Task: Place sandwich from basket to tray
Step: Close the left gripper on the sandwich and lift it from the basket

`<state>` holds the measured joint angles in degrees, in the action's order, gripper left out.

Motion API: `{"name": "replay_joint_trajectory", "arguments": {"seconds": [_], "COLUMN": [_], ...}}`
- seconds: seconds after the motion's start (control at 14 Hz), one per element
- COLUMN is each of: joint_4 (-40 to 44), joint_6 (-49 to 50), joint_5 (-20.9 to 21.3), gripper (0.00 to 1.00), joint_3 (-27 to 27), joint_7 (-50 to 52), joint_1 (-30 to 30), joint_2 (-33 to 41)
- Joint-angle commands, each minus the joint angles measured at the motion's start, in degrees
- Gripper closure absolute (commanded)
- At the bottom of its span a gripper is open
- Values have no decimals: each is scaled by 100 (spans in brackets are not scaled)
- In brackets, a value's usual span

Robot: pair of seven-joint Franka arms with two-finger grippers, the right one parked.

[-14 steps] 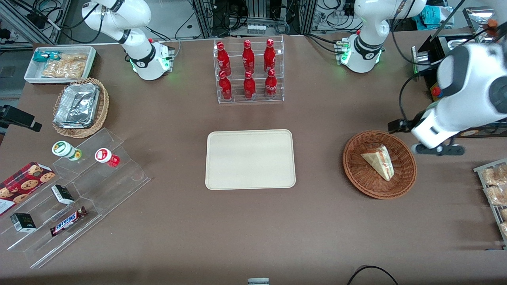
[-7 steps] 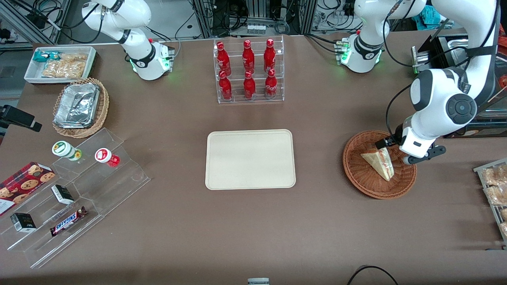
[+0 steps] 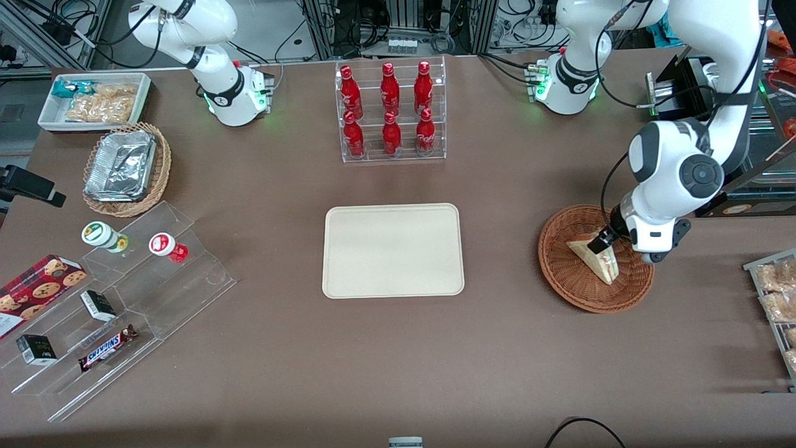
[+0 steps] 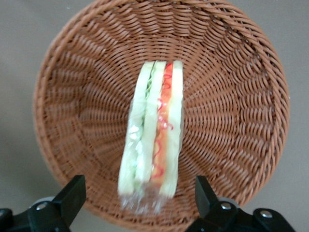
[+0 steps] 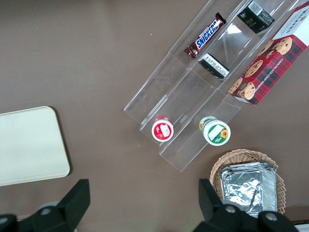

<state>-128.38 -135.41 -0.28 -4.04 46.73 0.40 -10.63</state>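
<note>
Sandwich (image 3: 596, 256) hasn't left the wicker basket (image 3: 563, 274) yet, so the cream tray (image 3: 393, 250) mid-table has nothing on it. Toward your working arm's end, your gripper (image 4: 140, 200) has swung in from off the basket's edge over the last second and now sits right above the wedge, jaws spread wide either side, gripping nothing. Looks like you're lined up to drop and pinch.

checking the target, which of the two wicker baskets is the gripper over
The gripper, open, is over the reddish-brown basket holding the sandwich, not the tan basket with foil containers.
</note>
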Motion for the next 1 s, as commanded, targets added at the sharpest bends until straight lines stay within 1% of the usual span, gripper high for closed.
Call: {"name": "replay_joint_trajectory", "arguments": {"seconds": [0.0,0.07,0.14,0.21,0.29,0.36,0.5,0.57,0.64,0.71,0.79,0.86,0.93], "joint_4": [23,15,23,23,58,76,320,653,1109,1461,1908,2331,2752], "joint_6": [-353,-424,-433,-407,-346,-258,345,845,1337,1760,2138,2333,2509], "joint_5": [-24,-33,-42,-42,-42,-16,2,-24,-33,19,11,-41,-42], "gripper": [8,36,68,87,92,93,95,96,96,96,96,96,95], "joint_3": [-9,-9,-9,-9,0,0,-26,-88,-306,-351,-482,-605,-702], "joint_7": [231,257,275,267,171,126,-232,-487,-655,-978,-1739,-2207,-2203], "joint_1": [13,13,13,13,4,4,-49,-93,-267,-338,-478,-645,-838], "joint_2": [-351,-395,-413,-387,-335,-230,-18,-18,-122,-227,-411,-674,-938]}}
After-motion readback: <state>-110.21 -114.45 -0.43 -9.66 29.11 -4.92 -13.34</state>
